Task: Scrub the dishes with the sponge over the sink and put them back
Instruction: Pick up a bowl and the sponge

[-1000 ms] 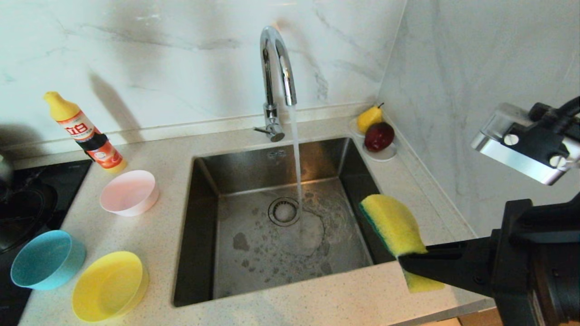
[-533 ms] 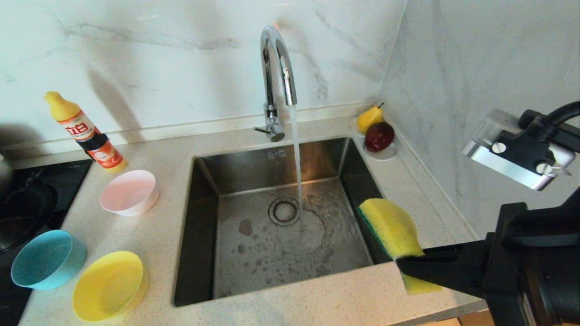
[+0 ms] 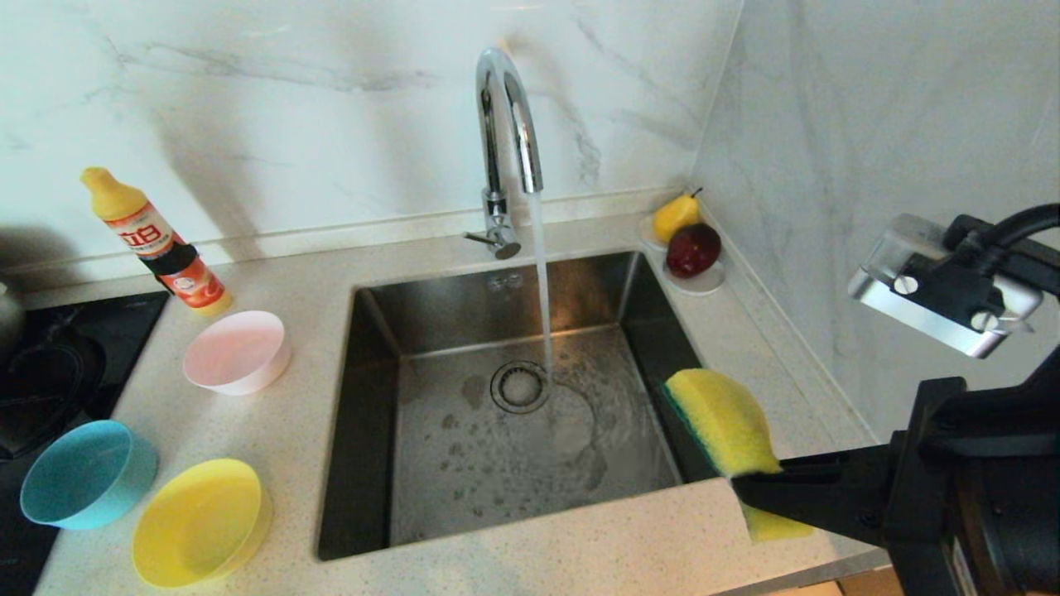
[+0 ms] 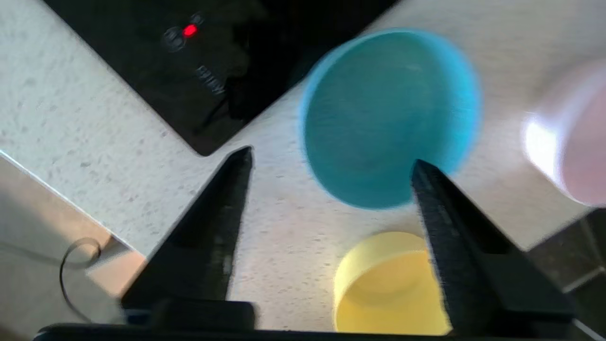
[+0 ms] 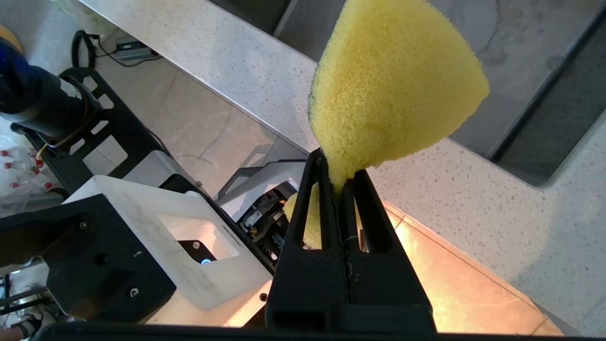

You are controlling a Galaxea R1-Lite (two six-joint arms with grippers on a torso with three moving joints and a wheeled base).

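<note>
While water runs into the sink (image 3: 464, 463), the right tool (image 3: 745, 484) pinches the sponge (image 3: 720, 418) beside its rim. Over the surface (image 4: 94, 132), the left tool (image 4: 331, 161) gapes wide above the blue bowl (image 4: 378, 109) — pickup underway; next, lower and close.

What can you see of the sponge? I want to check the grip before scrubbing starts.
The sponge is yellow foam with a thin green scouring layer along one face. The right tool is shut on its lower part, squeezing it thin, with a bit poking out behind the fingers. It is held tilted in the air over the sink's near right corner, touching nothing else.
</note>
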